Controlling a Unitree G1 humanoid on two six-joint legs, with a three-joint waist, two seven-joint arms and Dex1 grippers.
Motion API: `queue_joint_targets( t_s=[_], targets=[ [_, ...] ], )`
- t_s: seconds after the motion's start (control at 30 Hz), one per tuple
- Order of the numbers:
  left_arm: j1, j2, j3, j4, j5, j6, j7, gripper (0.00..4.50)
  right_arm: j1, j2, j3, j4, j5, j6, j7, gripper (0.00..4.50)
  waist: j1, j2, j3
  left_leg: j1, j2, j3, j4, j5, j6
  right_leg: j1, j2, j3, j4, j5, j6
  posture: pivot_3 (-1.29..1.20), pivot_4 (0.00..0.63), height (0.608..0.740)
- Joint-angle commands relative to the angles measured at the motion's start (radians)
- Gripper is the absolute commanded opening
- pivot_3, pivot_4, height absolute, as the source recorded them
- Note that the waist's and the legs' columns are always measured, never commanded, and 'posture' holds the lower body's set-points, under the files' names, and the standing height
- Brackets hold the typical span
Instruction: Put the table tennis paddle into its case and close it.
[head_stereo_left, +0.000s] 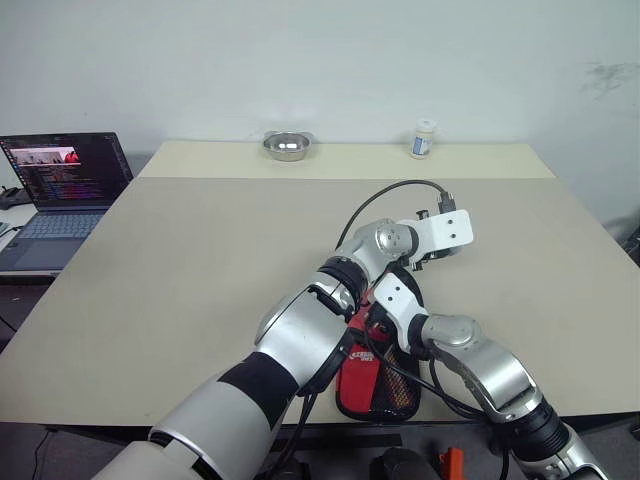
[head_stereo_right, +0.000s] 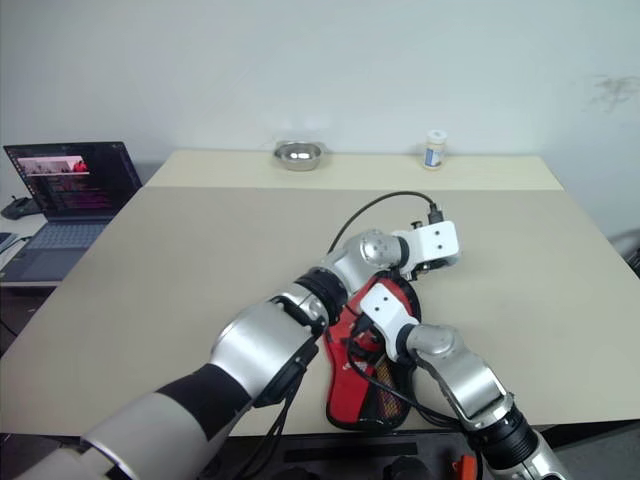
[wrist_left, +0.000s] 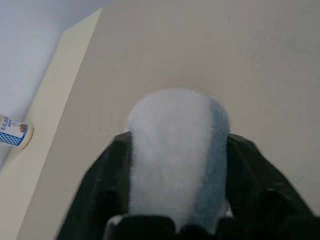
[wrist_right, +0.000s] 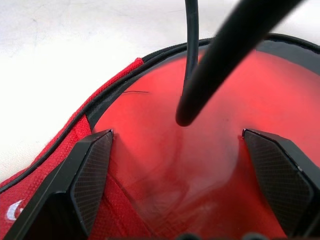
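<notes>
The paddle-shaped soft black fabric case (head_stereo_right: 370, 385) with its red and mesh face lies at the near edge of the pale beige surface (head_stereo_left: 200, 260), its long axis running roughly from the near edge away toward the far side; both arms cross directly above it. In the right wrist view a smooth red face, judged to be the case's own outer cover, sits inside the black zipper rim, so whether the table tennis paddle is in the case cannot be made out.

The right gripper (wrist_right: 177, 170) hovers low over that red face; its jaws stand wide apart with one finger to each side and nothing between them, and a black cable hangs across in front of it. The left gripper (wrist_left: 175, 210) reaches over and beyond the case toward the bare surface; its dark fingers hold a pale, rounded, blurred object that cannot be identified.

The right arm is the nearer to the case; the case lies straight ahead of and beneath its jaws, so closing the rim looks like its job, in my judgement.
</notes>
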Motion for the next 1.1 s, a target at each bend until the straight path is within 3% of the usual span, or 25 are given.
queue_joint_targets(
  t_s=[0.03,0.07,0.33,0.57,0.87,1.0,1.1],
  targets=[
    [0.014,-0.090,0.025,-0.046,-0.037,-0.007,-0.023,3.82,0.049,-0.019,0.079,0.155,-0.030,0.058,0.016,4.50,0.000,0.000,-0.001,0.000,0.000,0.000,0.000,0.000,0.000,0.000,0.000,0.000,0.000,0.000,0.000,0.00,0.150,0.740],
    [0.012,-0.081,0.040,-0.047,-0.053,-0.002,-0.037,4.14,0.044,-0.017,0.075,0.159,-0.031,0.056,0.015,4.50,0.000,0.000,-0.002,0.000,0.000,0.000,0.000,0.000,0.000,0.000,0.000,0.000,0.000,0.000,0.000,0.00,0.150,0.740],
    [-0.010,0.020,0.153,-0.071,-0.164,-0.021,-0.063,4.14,0.021,-0.008,0.028,0.131,-0.026,0.059,0.001,4.50,-0.001,0.001,-0.005,0.001,0.000,0.000,0.000,0.000,0.000,0.001,0.000,0.000,0.001,0.000,0.000,0.00,0.150,0.740],
    [-0.048,0.185,0.305,-0.118,-0.309,-0.016,-0.108,4.14,0.026,-0.034,-0.104,-0.173,0.053,0.214,-0.005,4.50,0.000,0.001,-0.002,-0.001,0.000,0.000,0.000,0.000,0.000,-0.001,0.000,0.001,0.000,0.000,0.001,0.00,0.150,0.740],
    [0.095,0.344,0.390,-0.232,-0.485,0.105,-0.535,4.14,0.046,-0.212,-0.411,-0.566,0.265,0.449,0.113,4.50,0.005,0.000,0.006,-0.008,-0.001,-0.003,0.001,0.000,0.000,-0.003,-0.001,-0.003,-0.004,0.000,0.001,0.00,0.150,0.740],
    [0.278,0.378,0.327,-0.449,-0.528,0.209,-0.743,4.14,0.048,-0.308,-0.610,-0.634,0.379,0.523,0.204,4.50,0.003,0.001,0.007,-0.009,-0.001,-0.004,0.000,0.000,0.000,-0.004,-0.001,-0.003,-0.004,0.000,0.001,0.00,0.150,0.740],
    [0.417,0.384,0.272,-0.639,-0.543,0.304,-0.786,4.14,0.032,-0.378,-0.725,-0.594,0.410,0.522,0.226,4.50,0.003,0.001,0.008,-0.008,0.000,-0.005,0.001,0.000,0.000,-0.004,-0.001,-0.003,-0.003,0.000,0.000,0.00,0.150,0.740]
  ],
)
